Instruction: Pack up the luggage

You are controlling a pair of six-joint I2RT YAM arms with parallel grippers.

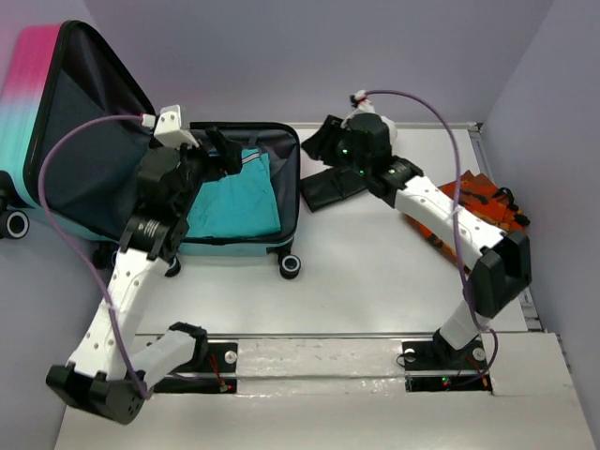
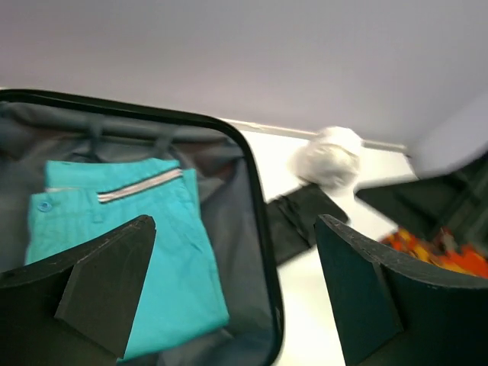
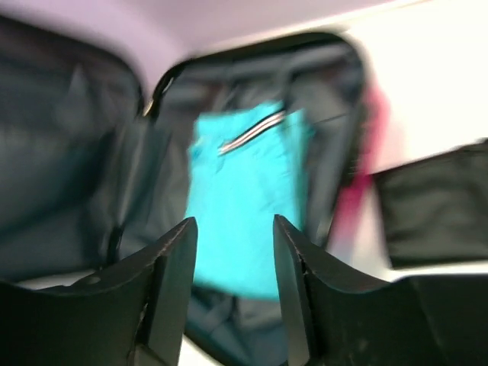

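Top external view: the luggage [image 1: 89, 169] lies open at the bench's far-left corner, with a teal garment [image 1: 239, 202] inside and a black garment [image 1: 328, 187] just beside it. The left gripper [image 2: 235, 229] gapes wide and the right gripper [image 3: 232, 229] narrower, both empty. The crowded arms could collide.

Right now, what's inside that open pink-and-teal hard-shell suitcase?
A folded turquoise garment with a striped waistband lies in the black-lined base of the suitcase. Whatever might be under it is covered, and the left arm hides part of the base.
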